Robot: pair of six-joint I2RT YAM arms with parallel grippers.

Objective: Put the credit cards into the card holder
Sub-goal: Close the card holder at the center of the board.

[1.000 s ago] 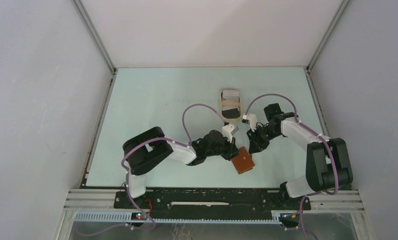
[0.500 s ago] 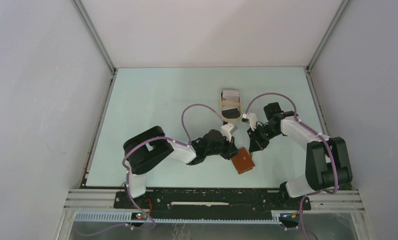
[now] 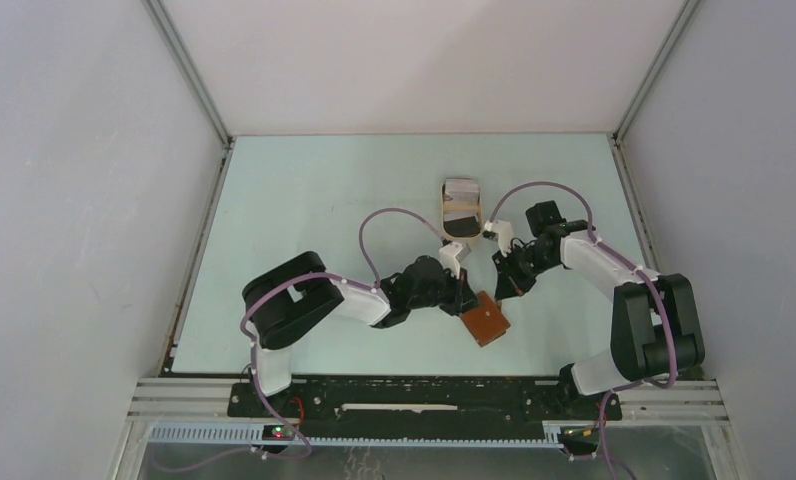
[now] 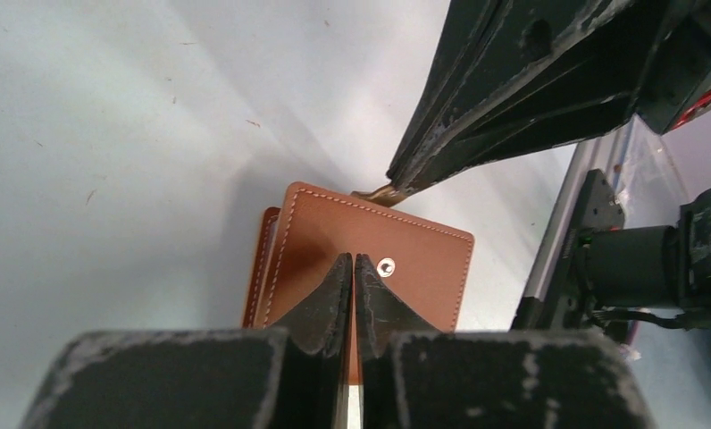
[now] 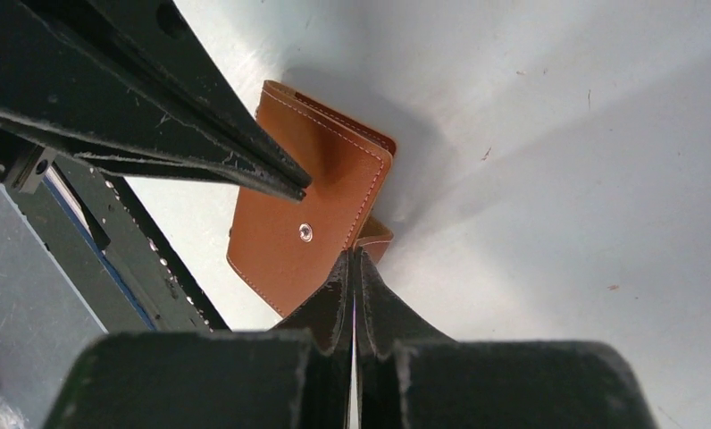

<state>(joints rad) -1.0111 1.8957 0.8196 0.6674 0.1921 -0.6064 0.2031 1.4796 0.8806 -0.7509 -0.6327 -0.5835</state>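
Clenched left pincer is pinning card holder; clenched right pincer, at one-o'clock flap, is risking slipping off thin leather.

Pale table with card holder, tray

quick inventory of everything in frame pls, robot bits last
card holder: 1, reddish-brown with a light dot, lying on the table near the front edge, between the two claws.
credit cards: several, white, grey and black, lying in the tray; exact count unclear.
tray: 1, tan, oval, mid-table behind the card holder.
table: 1, pale green.
walls: white, on three sides.
left claw: 1, black, shut, tips on the card holder's face beside the dot.
right claw: 1, black, shut, tips at the card holder's edge by a small brown tab; unclear whether it pinches the tab.
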